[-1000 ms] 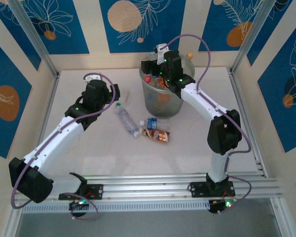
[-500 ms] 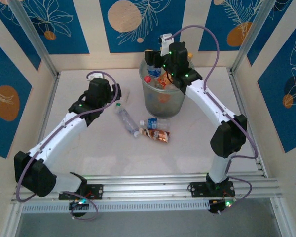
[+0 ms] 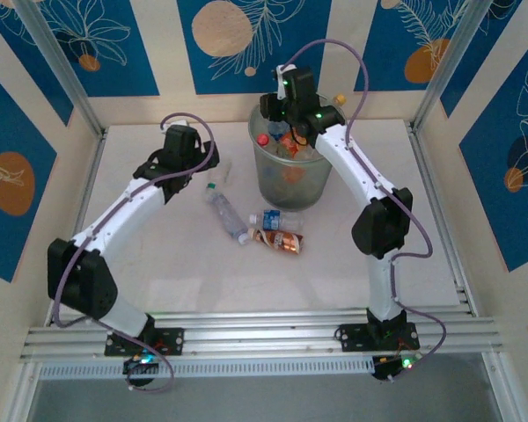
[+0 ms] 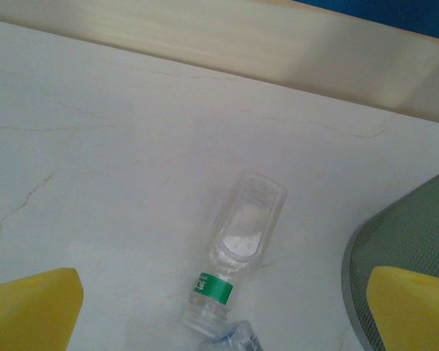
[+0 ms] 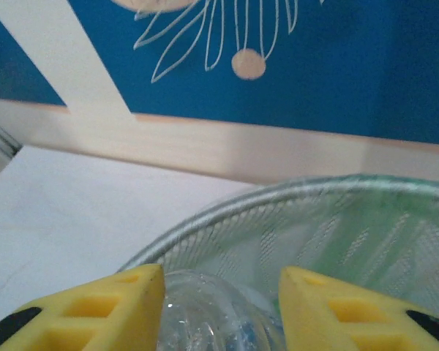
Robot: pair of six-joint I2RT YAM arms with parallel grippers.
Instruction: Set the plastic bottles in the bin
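1. While the pale bench (image 3: 158, 264) spreads beneath both arms, the bin (image 3: 290, 189) stands upright toward its far edge, with several bottles inside.
2. The right claw (image 3: 280, 112) hangs over the bin's far rim, its yellow fingers (image 5: 132, 307) closing empty above a clear bottle (image 5: 205, 322) in the bin.
3. The left claw (image 3: 180, 149) hovers left of the bin, spread wide and empty, above a green-labelled bottle (image 4: 238, 248) lying on the bench near the bin's wall.
4. Three more bottles lie together on the bench in front of the bin: a clear one (image 3: 226, 214), a blue-labelled one (image 3: 275, 220) and a brown one (image 3: 280, 240).
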